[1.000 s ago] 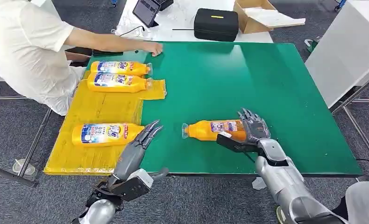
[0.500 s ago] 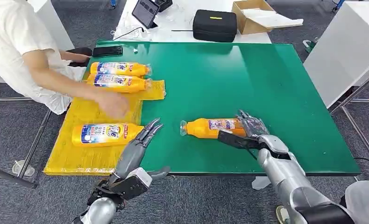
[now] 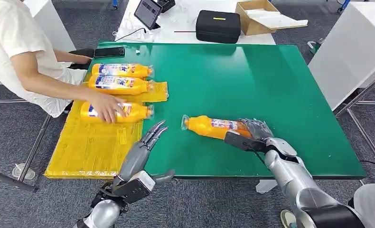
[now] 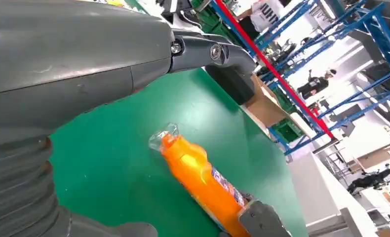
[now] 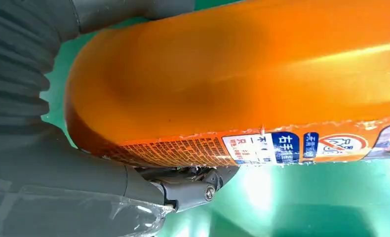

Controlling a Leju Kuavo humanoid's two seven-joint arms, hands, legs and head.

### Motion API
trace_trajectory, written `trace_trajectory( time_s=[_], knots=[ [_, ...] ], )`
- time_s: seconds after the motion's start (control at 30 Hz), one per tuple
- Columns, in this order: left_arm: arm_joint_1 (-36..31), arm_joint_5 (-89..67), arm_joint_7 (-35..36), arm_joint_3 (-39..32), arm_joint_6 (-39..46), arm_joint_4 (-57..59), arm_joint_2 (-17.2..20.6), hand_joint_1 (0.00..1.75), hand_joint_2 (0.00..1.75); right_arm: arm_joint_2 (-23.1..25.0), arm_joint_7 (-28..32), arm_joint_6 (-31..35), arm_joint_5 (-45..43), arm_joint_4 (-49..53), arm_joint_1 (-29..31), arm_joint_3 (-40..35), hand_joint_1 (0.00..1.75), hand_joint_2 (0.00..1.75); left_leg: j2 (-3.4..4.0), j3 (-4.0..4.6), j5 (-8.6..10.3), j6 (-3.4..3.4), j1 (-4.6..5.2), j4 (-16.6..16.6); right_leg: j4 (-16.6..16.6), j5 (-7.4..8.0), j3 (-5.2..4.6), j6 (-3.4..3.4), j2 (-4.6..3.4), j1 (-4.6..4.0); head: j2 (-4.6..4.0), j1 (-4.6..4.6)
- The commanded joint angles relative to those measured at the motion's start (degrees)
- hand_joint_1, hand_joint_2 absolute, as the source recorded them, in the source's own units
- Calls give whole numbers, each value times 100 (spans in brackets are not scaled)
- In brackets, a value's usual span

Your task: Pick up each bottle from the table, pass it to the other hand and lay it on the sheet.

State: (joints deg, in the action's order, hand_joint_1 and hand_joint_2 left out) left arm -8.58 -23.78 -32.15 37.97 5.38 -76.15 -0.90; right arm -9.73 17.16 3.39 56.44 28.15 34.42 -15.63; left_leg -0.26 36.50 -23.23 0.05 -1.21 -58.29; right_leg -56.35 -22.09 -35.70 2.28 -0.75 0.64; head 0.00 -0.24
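Note:
An orange bottle lies slanted on the green table, its clear cap pointing at the sheet. My right hand grips its base end, thumb on the near side and fingers over the far side. My left hand hovers open at the table's front edge beside the yellow sheet, fingers stretched toward the bottle's cap and holding nothing. Two orange bottles lie side by side at the sheet's far end. A third bottle lies just below them.
A person in a white shirt sits at the table's left, one hand resting on the third bottle. A phone lies at the far left corner. Beyond the table stand a black case, a tablet and a cardboard box.
The person reached in and slid the third bottle up the sheet toward the other two. My right hand has closed on its bottle, which has swung to a slant. My left hand has barely moved.

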Motion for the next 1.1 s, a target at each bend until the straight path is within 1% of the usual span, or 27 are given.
trace_trajectory(
  time_s=[0.03,0.2,0.23,0.3,0.33,0.37,0.4,0.5,0.53,0.57,0.6,0.63,0.67,0.7,0.73,0.77,0.8,0.83,0.87,0.9,0.93,0.97,1.0,1.07,1.1],
  knots=[
    [-116,290,-107,133,-36,296,34,0,175,23,497,-85,-395,-427,-528,-65,175,175,-26,-25,4,5,-3,17,18,-5,37,-9,35,-6,0,0],
    [-111,287,-105,140,-35,294,28,0,175,30,503,-82,-399,-422,-541,-68,175,175,-14,-29,-4,2,-5,11,15,-4,38,-7,19,-8,0,0],
    [-5,594,-201,-45,-39,247,-105,0,175,62,699,-171,-633,-331,-600,68,175,175,-15,-32,-4,3,-2,14,16,-5,40,-9,21,-6,0,0],
    [213,1538,-54,-406,-405,149,-434,0,175,115,1104,-456,-1338,-67,-885,482,175,175,-15,-37,-6,1,-4,11,16,-5,42,-6,17,-7,0,0],
    [385,2264,277,-690,-613,97,-723,0,175,123,1212,-314,-1544,243,-1139,566,175,175,-24,-40,-4,4,-5,15,21,-7,50,-8,29,-8,0,-2],
    [488,2808,624,-864,-686,114,-913,0,175,147,1298,-169,-1710,492,-1322,644,175,175,-24,-36,-5,3,-7,11,20,-7,47,-6,26,-10,0,-2],
    [537,3376,1009,-925,-555,242,-1024,0,175,225,1413,-181,-2057,884,-1564,772,175,175,-28,-38,-5,6,-5,15,23,-9,51,-7,33,-9,0,0],
    [488,3727,1002,-757,-380,772,-972,0,175,420,1586,-234,-2557,1897,-2013,785,175,175,-23,-43,-11,9,-2,18,23,-13,57,-8,28,-6,2,0],
    [504,4034,1071,-701,-514,956,-931,0,0,540,1581,-401,-2863,2357,-2175,735,175,175,-18,-43,-13,9,-1,20,22,-13,55,-6,21,-4,2,0],
    [517,4181,1069,-667,-597,1053,-900,0,0,609,1524,-456,-3007,2648,-2284,656,175,175,-13,-51,-15,10,0,26,25,-15,62,-10,18,-5,0,0],
    [555,4492,1001,-672,-877,1086,-881,0,175,723,1579,-597,-3274,2925,-2370,568,175,175,2,-42,-21,2,-1,17,16,-10,47,-7,-1,-4,0,0],
    [557,4532,926,-638,-927,1082,-859,0,175,779,1572,-673,-3394,3077,-2413,458,175,175,4,-49,-26,3,2,22,16,-15,52,-11,-1,-3,0,0],
    [548,4545,866,-606,-922,1051,-846,0,175,796,1505,-763,-3539,3217,-2456,326,162,175,6,-33,-26,3,-1,13,9,-16,40,-5,-6,-4,0,2],
    [544,4589,863,-601,-921,1004,-845,0,175,832,1506,-798,-3625,3316,-2488,210,157,175,10,-33,-28,4,2,14,6,-20,38,-6,-9,-2,0,2],
    [533,4616,885,-570,-929,965,-828,0,175,855,1500,-837,-3741,3374,-2506,127,161,175,14,-20,-30,1,1,8,1,-18,25,-2,-15,-2,0,-2],
    [511,4613,887,-559,-922,942,-828,0,175,868,1493,-832,-3746,3386,-2505,37,168,175,14,-19,-33,2,3,7,-2,-22,20,-4,-12,-1,0,-2],
    [500,4690,943,-547,-984,932,-824,0,175,877,1467,-812,-3765,3362,-2477,-57,171,175,5,9,-25,0,-4,3,-1,-15,-3,2,-8,-5,0,0],
    [512,4978,1092,-602,-1205,941,-858,0,175,874,1454,-817,-3778,3298,-2427,-160,171,175,7,1,-27,1,3,6,-6,-23,-1,-2,-5,0,0,0],
    [507,5409,1321,-661,-1503,982,-851,0,175,882,1430,-841,-3790,3101,-2295,-295,154,175,8,2,-30,3,3,4,-10,-27,1,-4,-5,0,0,-2],
    [499,5425,1316,-656,-1508,993,-839,0,175,897,1418,-824,-3788,3012,-2237,-324,154,175,5,25,-20,2,1,5,-5,-18,-19,3,-6,0,0,-2],
    [490,5454,1273,-654,-1532,1001,-828,0,175,935,1412,-774,-3817,2886,-2168,-329,150,175,14,18,-24,4,2,6,-3,-20,-11,2,-12,0,0,-2],
    [453,5477,1248,-647,-1542,1028,-823,0,175,999,1389,-755,-3841,2723,-2080,-368,159,175,12,7,-29,7,4,5,-3,-27,1,2,-8,0,0,-2],
    [433,5487,1248,-649,-1537,1041,-826,0,175,1038,1394,-760,-3839,2614,-2018,-415,161,175,15,21,-22,4,3,6,-2,-21,-13,8,-15,2,0,-2],
    [355,5445,1204,-641,-1492,1067,-840,0,175,1170,1386,-762,-3843,2400,-1914,-578,164,175,16,14,-26,6,4,5,-3,-25,-4,6,-14,2,0,0],
    [315,5442,1206,-635,-1455,1091,-851,0,175,1219,1405,-747,-3814,2302,-1845,-756,157,175,16,27,-21,3,3,4,-4,-21,-17,8,-18,4,0,0]
  ],
)
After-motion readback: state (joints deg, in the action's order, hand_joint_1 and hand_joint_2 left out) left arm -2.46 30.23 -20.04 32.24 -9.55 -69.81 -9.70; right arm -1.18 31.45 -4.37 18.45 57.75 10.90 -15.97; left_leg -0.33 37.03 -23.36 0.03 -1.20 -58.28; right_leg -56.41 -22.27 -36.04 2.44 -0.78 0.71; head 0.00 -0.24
